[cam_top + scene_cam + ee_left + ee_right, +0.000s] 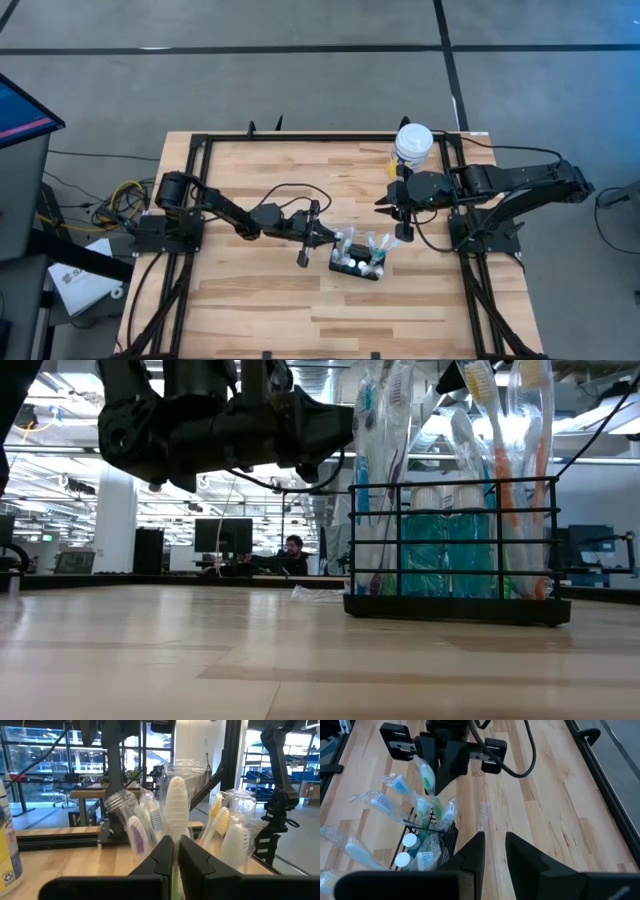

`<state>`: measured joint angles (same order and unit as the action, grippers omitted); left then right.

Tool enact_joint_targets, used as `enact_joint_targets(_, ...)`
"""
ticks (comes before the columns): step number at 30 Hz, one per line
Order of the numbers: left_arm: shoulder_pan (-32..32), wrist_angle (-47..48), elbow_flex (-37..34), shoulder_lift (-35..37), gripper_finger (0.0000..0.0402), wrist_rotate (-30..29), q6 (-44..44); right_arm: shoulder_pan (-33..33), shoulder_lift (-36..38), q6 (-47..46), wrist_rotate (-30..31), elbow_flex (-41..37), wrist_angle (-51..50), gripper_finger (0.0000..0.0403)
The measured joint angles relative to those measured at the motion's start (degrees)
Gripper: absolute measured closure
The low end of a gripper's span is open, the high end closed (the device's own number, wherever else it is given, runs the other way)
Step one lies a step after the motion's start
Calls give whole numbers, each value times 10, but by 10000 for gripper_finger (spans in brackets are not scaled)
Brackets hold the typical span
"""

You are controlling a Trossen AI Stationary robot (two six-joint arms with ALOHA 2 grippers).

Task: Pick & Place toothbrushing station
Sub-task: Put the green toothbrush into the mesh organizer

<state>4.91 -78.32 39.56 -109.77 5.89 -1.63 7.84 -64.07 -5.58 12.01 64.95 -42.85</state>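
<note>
The toothbrushing station (358, 260) is a small black wire rack standing on its base near the table's middle. It holds several wrapped toothbrushes and small white-capped bottles, and also shows in the low view (455, 550) and the right wrist view (427, 837). My left gripper (328, 240) reaches in from the table's left and is shut on one wrapped toothbrush (427, 777) that stands in the rack. My right gripper (402, 236) hangs just right of the rack and a little farther back. Its fingers (494, 847) are slightly apart, with nothing between them. My left gripper pinches a wrapped toothbrush between its two fingers, on the green handle (174, 876) just below the white head (176, 807). The fingers come at it roughly level from the table's left, across the brush. The brush stands nearly upright, its lower end in the rack.
A white-lidded tub (413, 142) stands at the far right by the black frame rail; its yellow label shows in the left wrist view (7, 845). Bare wood (300, 310) lies in front of the rack. A person sits in the room beyond (292, 550).
</note>
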Motion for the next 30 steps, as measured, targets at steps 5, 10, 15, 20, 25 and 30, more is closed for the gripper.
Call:
enact_joint_targets(5,0,0,0,0,394,-1,0,0,0,0,0,0,0,335)
enact_joint_targets(10,-1,19,0,-5,395,-3,1,0,0,0,0,0,0,335)
enact_joint_targets(15,-2,22,0,-14,395,-10,1,0,0,0,0,0,0,335)
enact_joint_targets(20,-2,25,0,-14,395,-11,2,0,0,0,0,0,0,335)
enact_joint_targets(25,-2,29,0,-14,393,-11,3,0,0,0,0,0,0,335)
enact_joint_targets(30,-2,32,0,-18,392,-12,3,0,0,0,0,0,0,335)
